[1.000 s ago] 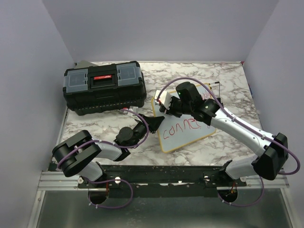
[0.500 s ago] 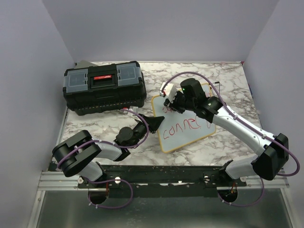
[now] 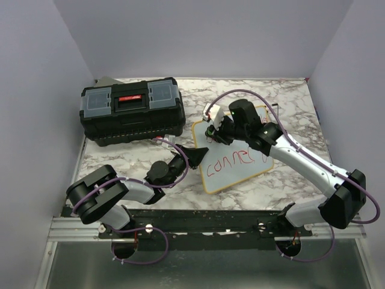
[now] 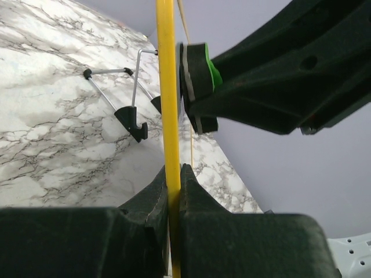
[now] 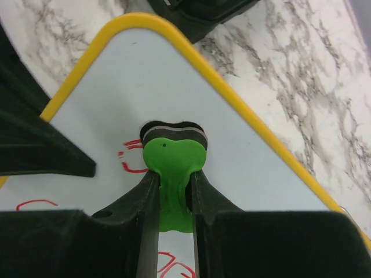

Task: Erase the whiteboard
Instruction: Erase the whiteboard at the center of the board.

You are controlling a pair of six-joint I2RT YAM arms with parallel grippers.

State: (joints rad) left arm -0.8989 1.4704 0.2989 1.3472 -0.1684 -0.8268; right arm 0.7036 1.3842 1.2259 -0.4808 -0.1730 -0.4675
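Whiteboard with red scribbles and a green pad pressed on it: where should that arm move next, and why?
Probably drag the green eraser, held in the right fingers, back toward the robot across the red writing. It sits at the far corner of the whiteboard, most letters are unwiped, and the left fingers clamp the yellow frame to steady it.

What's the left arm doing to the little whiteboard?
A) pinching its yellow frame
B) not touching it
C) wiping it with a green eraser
A: the left gripper is shut on the yellow edge of the whiteboard; the green eraser is in the right gripper.
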